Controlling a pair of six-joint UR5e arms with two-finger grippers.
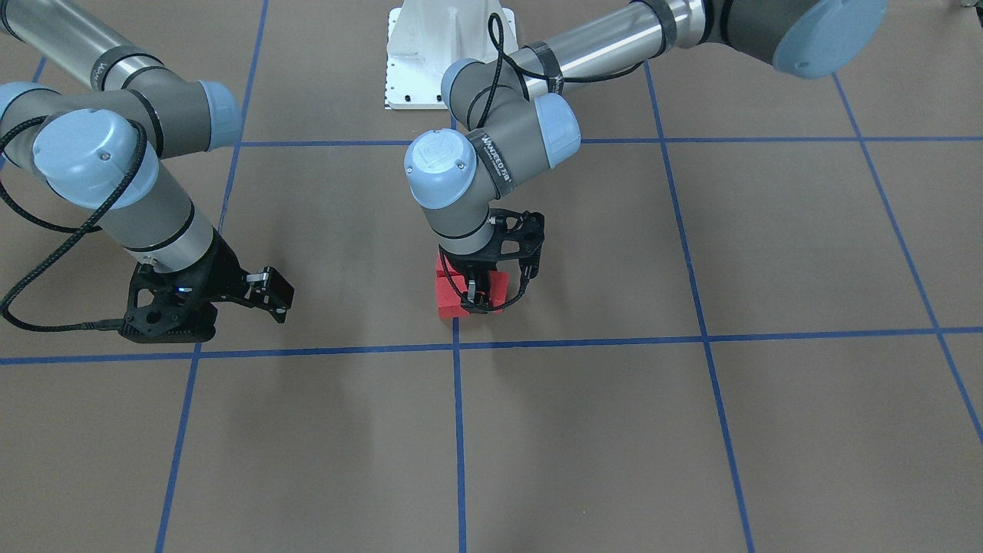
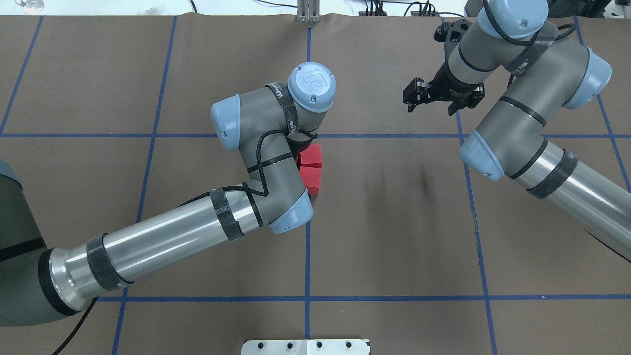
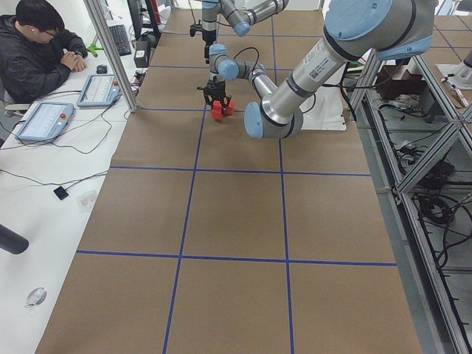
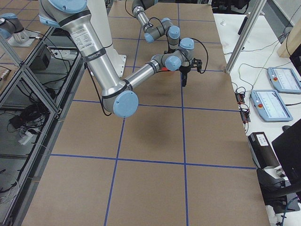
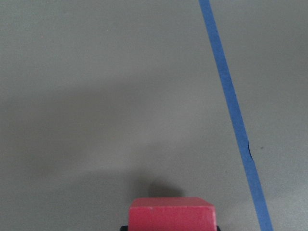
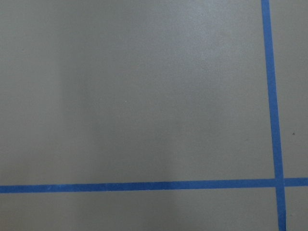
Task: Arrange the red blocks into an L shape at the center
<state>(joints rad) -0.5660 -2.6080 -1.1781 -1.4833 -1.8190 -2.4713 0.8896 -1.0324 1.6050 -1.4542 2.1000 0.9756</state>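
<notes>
My left hand [image 1: 480, 301] is clamped on one red block [image 5: 172, 214], low over the center [image 1: 458, 329]; the other two blocks [image 2: 310, 176] lie just to its right, in a row running away from me. My right hand [image 2: 438, 98], spread and empty, hangs well apart.

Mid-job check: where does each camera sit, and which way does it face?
Front-facing: across the table, facing the robot; left arm, right arm, left gripper at red blocks.
Overhead: behind the robot, looking forward and down; both arms, open right gripper.
Exterior left: table's left end; left arm near.
Exterior right: table's right end; right arm near.
Left wrist: down at a gripped red block; no arm.
Right wrist: down at blue tape; no robot.
Front-facing and overhead share the blocks.
</notes>
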